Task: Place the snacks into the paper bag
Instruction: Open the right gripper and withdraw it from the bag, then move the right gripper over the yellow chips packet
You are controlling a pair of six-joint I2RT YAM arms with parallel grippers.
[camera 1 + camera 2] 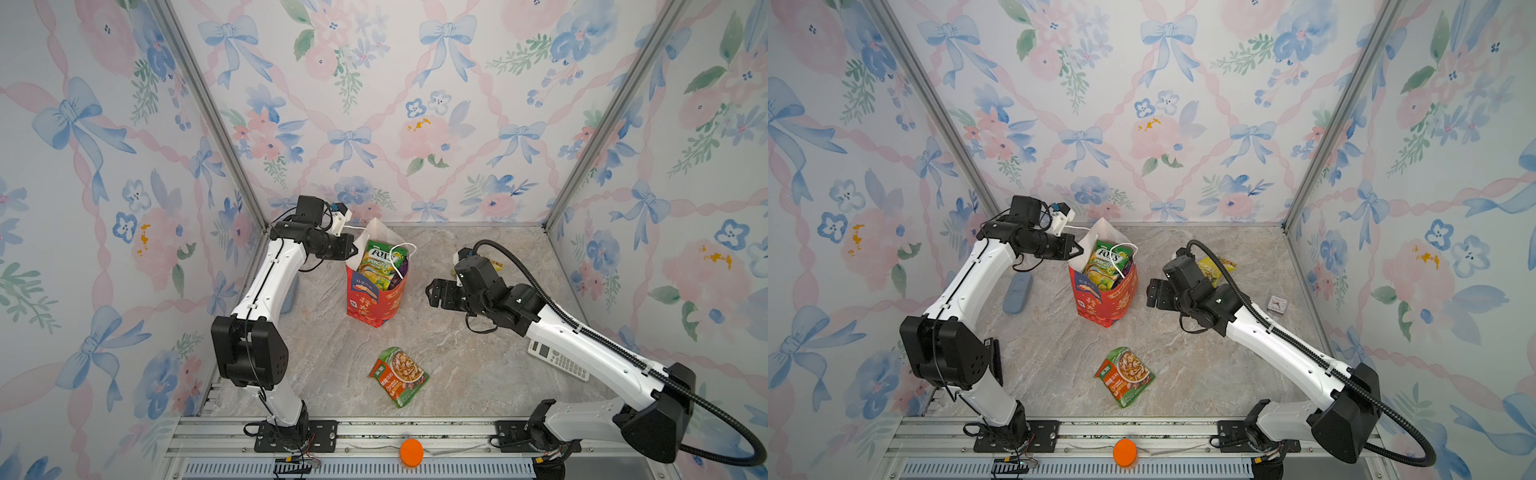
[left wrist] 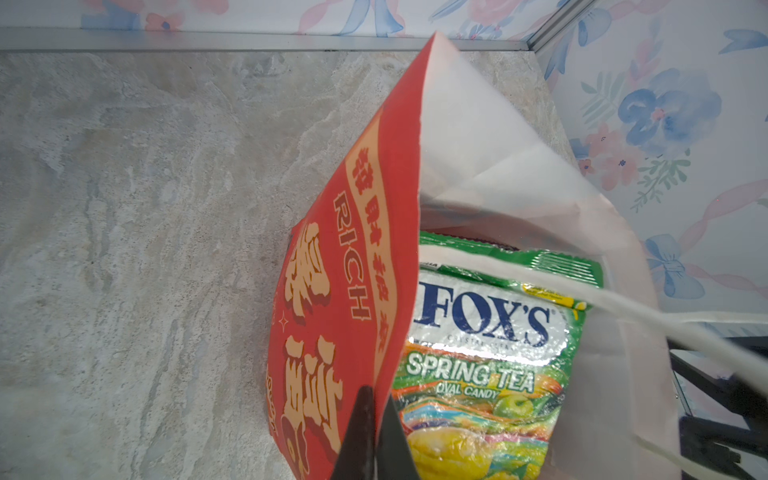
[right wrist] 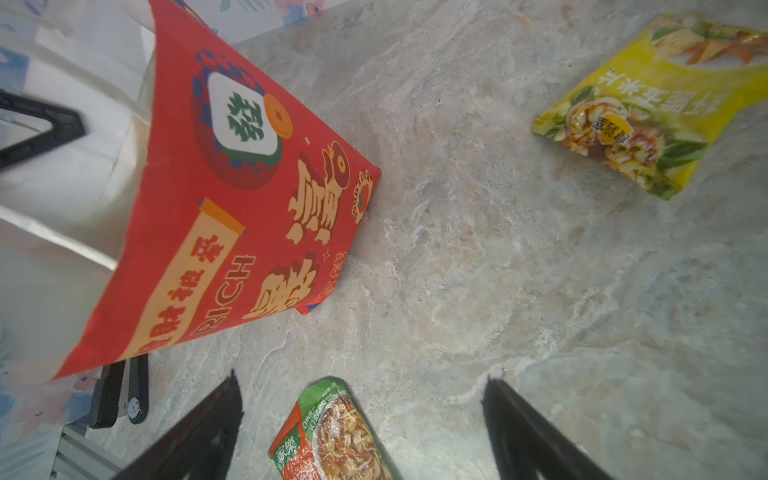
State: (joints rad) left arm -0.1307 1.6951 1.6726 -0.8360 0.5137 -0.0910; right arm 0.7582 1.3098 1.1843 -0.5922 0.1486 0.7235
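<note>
The red paper bag (image 1: 376, 301) (image 1: 1105, 301) stands upright mid-table with its mouth open. A green FOX'S snack (image 1: 376, 258) (image 2: 486, 332) sticks out of it, with a purple packet (image 1: 402, 266) beside it. My left gripper (image 1: 353, 250) (image 1: 1079, 250) (image 2: 377, 395) is shut on the bag's left rim (image 2: 399, 266). My right gripper (image 1: 430, 296) (image 1: 1150, 293) (image 3: 360, 377) hangs open and empty just right of the bag (image 3: 232, 199). A green-and-orange snack (image 1: 399, 376) (image 3: 332, 436) lies on the table in front of the bag. A yellow snack (image 1: 1214, 266) (image 3: 648, 116) lies behind the right arm.
A white calculator (image 1: 559, 359) lies partly under the right arm. A small white clock (image 1: 1277, 303) sits near the right wall. A blue-grey oblong object (image 1: 1017, 293) lies left of the bag. An orange disc (image 1: 411, 453) rests on the front rail. Papered walls enclose three sides.
</note>
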